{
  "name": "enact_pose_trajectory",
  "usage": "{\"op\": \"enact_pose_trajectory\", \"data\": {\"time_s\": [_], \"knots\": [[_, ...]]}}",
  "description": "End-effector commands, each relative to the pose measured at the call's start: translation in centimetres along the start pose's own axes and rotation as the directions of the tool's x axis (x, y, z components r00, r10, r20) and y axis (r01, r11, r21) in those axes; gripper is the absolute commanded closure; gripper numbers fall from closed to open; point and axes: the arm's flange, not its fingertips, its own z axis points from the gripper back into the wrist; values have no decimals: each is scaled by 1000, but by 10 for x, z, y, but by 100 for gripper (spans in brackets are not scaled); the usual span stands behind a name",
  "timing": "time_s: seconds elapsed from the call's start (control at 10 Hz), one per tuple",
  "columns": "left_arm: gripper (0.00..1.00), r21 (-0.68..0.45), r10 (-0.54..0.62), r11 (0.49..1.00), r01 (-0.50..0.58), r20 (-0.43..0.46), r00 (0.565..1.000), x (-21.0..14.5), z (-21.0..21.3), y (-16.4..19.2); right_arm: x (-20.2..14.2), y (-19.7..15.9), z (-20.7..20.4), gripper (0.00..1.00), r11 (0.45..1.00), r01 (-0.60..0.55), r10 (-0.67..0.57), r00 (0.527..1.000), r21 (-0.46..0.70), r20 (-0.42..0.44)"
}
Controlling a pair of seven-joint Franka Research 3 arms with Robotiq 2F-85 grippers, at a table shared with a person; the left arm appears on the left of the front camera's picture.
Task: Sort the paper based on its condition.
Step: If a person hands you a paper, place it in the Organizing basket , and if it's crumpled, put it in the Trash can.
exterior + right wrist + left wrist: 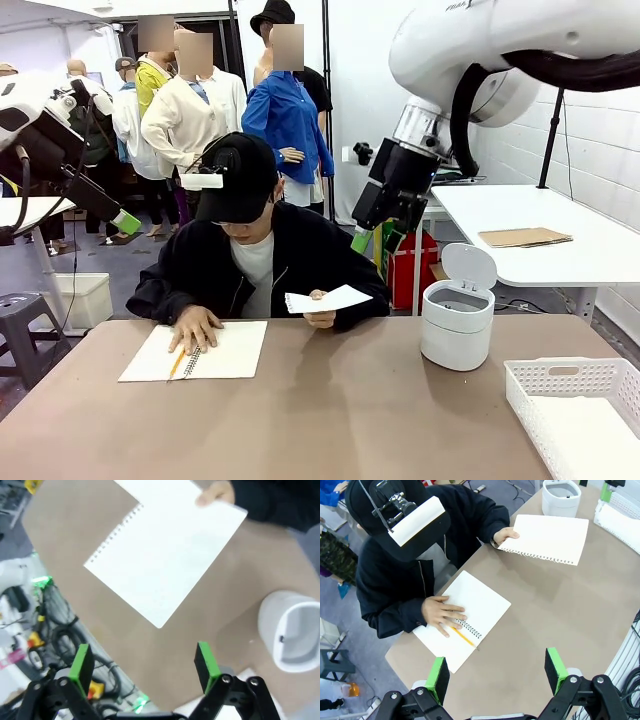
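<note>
Nearest the front camera, at about four o'clock, a white slotted basket (575, 410) sits on the brown bench (330, 420), with a small white bin (458, 322), its lid tipped up, just behind it toward three o'clock. Across the bench a person in a black cap and jacket rests one hand (195, 327) on an open spiral notebook (196, 351) at nine o'clock, a yellow pencil (177, 362) lying on it, while the other hand (320, 316) holds the paper (328, 299) up off the bench near the centre. High at nine o'clock the left pincer (118, 224) hangs clear of the bench; near the centre the right pincer (372, 238) hangs up and to the left of the bin, and its opening cannot be judged from this side. From the left wrist, the left pincer (496, 672) at six o'clock stands released, green pads wide apart with bare bench between them; the notebook (465, 620) lies at the centre under the person's hand (440, 615), and the paper (547, 538) is at one o'clock, held by one corner, its ragged edge facing the camera, the bin (561, 497) beyond it at twelve. From the right wrist, the right pincer (142, 666) at six o'clock is released and grasping nothing; the paper (167, 555) fills twelve o'clock, pinched at its far corner by the person's hand (216, 493), torn holes along its ten o'clock edge, the bin (290, 632) at three o'clock.
</note>
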Motion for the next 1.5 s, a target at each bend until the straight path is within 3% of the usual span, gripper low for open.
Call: {"op": "enact_pose_trajectory", "data": {"time_s": [0.0,0.3,0.5,0.8,1.0,1.2,1.3,1.4], "knots": [[0,7,2,1000,-2,-9,1000,-1,0,0,21,-3,-3,0,990,138,-134,987,35,-93],[0,7,2,1000,-2,-9,1000,-1,0,0,16,-30,-27,0,913,407,-401,907,30,-128],[0,7,2,1000,-2,-9,1000,-1,0,0,2,-43,-39,0,851,520,-516,854,73,-70],[0,7,2,1000,-2,-9,1000,-1,0,0,-23,-46,-66,0,805,550,-564,826,221,1],[0,7,2,1000,-2,-9,1000,-1,0,0,-38,-50,-77,0,778,555,-602,792,294,100],[0,7,2,1000,-2,-9,1000,-1,0,0,-44,-51,-72,0,802,535,-581,801,265,141],[0,7,2,1000,-2,-9,1000,-1,0,0,-29,-56,-70,0,765,585,-620,782,269,65],[0,7,2,1000,-2,-9,1000,-1,0,0,-29,-56,-70,0,765,585,-620,782,269,65]]}}
